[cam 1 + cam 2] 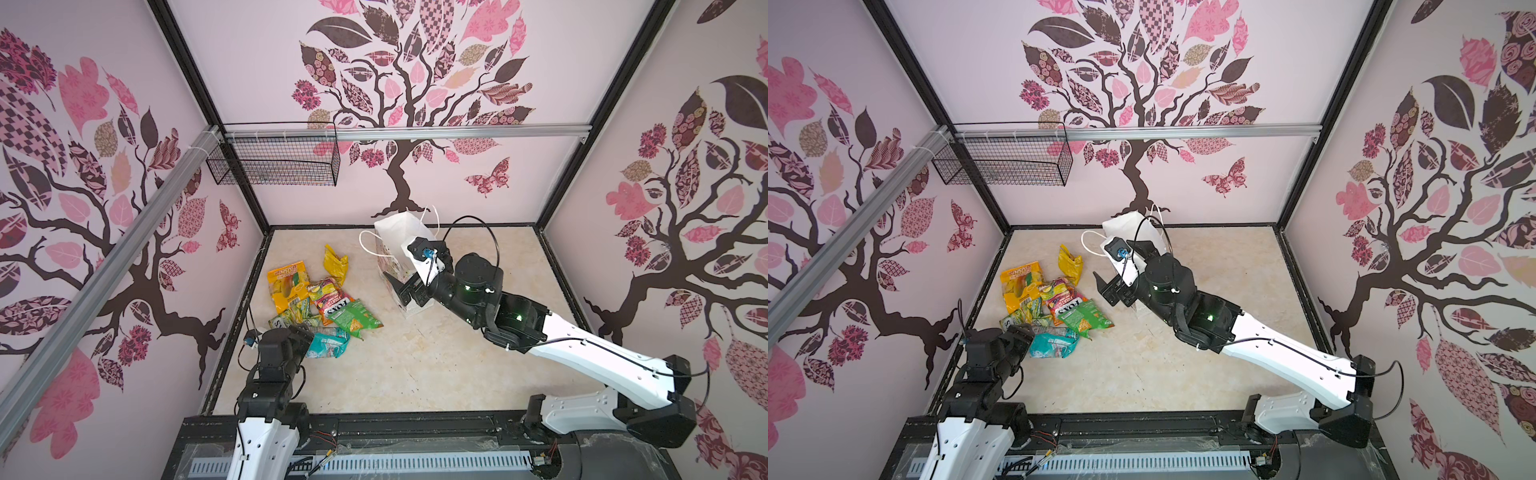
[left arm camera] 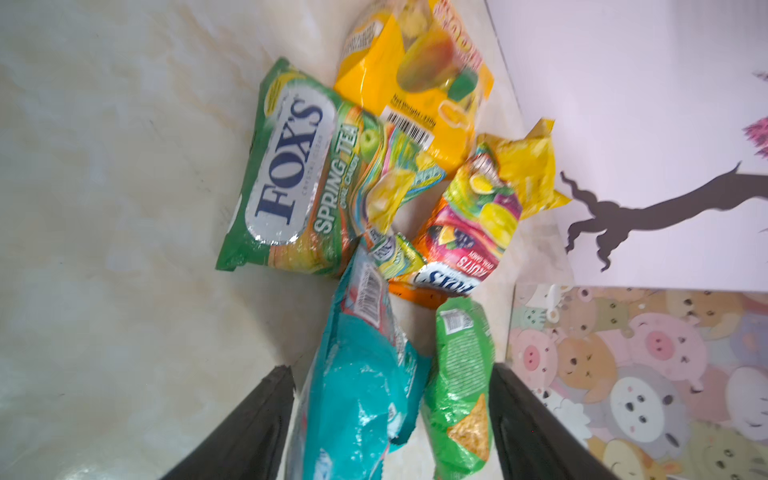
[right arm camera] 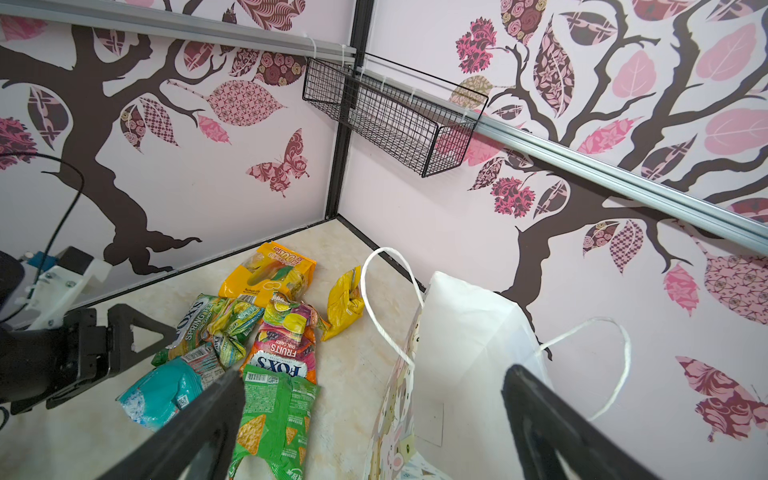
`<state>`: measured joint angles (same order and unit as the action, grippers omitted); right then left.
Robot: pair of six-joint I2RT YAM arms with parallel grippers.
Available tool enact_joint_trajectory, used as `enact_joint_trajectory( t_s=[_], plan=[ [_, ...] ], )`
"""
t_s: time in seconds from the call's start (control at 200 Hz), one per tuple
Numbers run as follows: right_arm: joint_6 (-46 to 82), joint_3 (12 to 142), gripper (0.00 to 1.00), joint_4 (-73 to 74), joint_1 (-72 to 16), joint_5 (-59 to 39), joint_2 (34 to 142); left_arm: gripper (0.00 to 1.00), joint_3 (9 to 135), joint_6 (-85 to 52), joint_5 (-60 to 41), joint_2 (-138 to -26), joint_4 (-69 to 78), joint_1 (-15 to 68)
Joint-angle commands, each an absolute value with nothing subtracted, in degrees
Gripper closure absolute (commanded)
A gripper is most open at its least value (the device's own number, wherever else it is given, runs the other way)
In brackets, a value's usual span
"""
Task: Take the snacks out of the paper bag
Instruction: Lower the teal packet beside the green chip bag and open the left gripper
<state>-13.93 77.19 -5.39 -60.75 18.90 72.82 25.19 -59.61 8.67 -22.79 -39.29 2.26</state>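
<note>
My left gripper spread wide, teal packet loose between jaws. Snacks piled on bench near left wall edge. My right gripper wide, empty, by paper bag rim near back wall. Open bench between pile and bag.

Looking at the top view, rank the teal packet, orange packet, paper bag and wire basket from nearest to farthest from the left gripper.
From the left gripper:
1. teal packet: right at its jaws.
2. orange packet: farther back, left side.
3. bag: at the back, toward the right.
4. basket: hung high in the back-left corner.
</note>
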Motion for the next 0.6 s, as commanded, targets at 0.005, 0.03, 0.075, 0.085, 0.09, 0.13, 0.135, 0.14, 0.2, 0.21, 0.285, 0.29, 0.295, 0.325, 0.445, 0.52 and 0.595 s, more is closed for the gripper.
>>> enact_joint_trajectory(
  t_s=[0.005, 0.03, 0.075, 0.085, 0.09, 0.13, 0.135, 0.14, 0.2, 0.21, 0.285, 0.29, 0.295, 0.325, 0.445, 0.52, 0.595],
  plan=[
    [-12.5, 78.6, 0.01, -5.5, -60.9, 20.3, 72.3, 0.17, 30.9, -55.3, 14.0, -22.3, -42.5, 2.1],
    [-12.2, 79.1, 0.0, -5.8, -60.8, 20.5, 72.6, 0.17, 31.9, -54.7, 14.2, -22.4, -42.4, 2.1],
    [-11.7, 80.7, 0.0, -6.7, -60.6, 21.0, 73.5, 0.17, 33.9, -53.4, 14.3, -22.6, -42.1, 2.1],
    [-11.6, 81.1, 0.0, -7.0, -60.6, 21.1, 73.8, 0.17, 34.3, -53.1, 14.2, -22.7, -41.9, 2.1],
    [-11.6, 81.3, 0.0, -7.1, -60.5, 21.2, 73.9, 0.16, 34.6, -52.9, 14.2, -22.8, -41.9, 2.1],
    [-11.2, 83.1, 0.01, -8.4, -60.3, 22.0, 75.1, 0.16, 36.5, -51.4, 13.9, -23.4, -41.5, 2.1],
    [-11.2, 83.3, 0.0, -8.6, -60.2, 22.1, 75.3, 0.16, 36.7, -51.2, 13.8, -23.5, -41.5, 2.1],
    [-11.1, 83.6, 0.0, -8.9, -60.2, 22.3, 75.5, 0.16, 37.0, -51.0, 13.7, -23.6, -41.3, 2.1],
    [-10.5, 86.8, 0.0, -11.5, -59.6, 23.6, 77.8, 0.15, 40.1, -46.8, 11.5, -25.1, -40.0, 2.0],
    [-10.5, 87.6, 0.01, -12.0, -59.4, 23.7, 78.2, 0.15, 40.8, -46.1, 11.0, -25.4, -39.7, 2.1],
    [-8.9, 92.5, 0.01, -16.4, -57.8, 23.6, 82.0, 0.12, 45.3, -40.5, 6.3, -27.5, -37.7, 2.1],
    [-8.8, 92.9, 0.0, -16.6, -57.6, 23.6, 82.2, 0.12, 45.6, -40.2, 5.9, -27.6, -37.6, 2.1],
    [-8.6, 93.5, 0.0, -17.0, -57.5, 23.5, 82.5, 0.12, 46.0, -39.8, 5.6, -27.8, -37.5, 2.1],
    [-7.5, 95.9, 0.0, -18.9, -56.6, 23.5, 84.2, 0.11, 47.8, -37.9, 3.6, -28.6, -37.0, 2.1],
    [-3.1, 104.9, 0.0, -25.8, -53.0, 21.0, 90.5, 0.08, 56.2, -30.3, -3.5, -33.0, -36.8, 2.4],
    [-1.7, 109.4, 0.01, -29.0, -51.6, 20.8, 94.2, 0.07, 61.7, -25.5, -7.3, -36.2, -38.5, 3.7],
    [-1.0, 112.9, 0.0, -31.2, -50.4, 20.4, 97.5, 0.06, 66.9, -20.9, -10.1, -39.2, -40.9, 5.5]
  ],
)
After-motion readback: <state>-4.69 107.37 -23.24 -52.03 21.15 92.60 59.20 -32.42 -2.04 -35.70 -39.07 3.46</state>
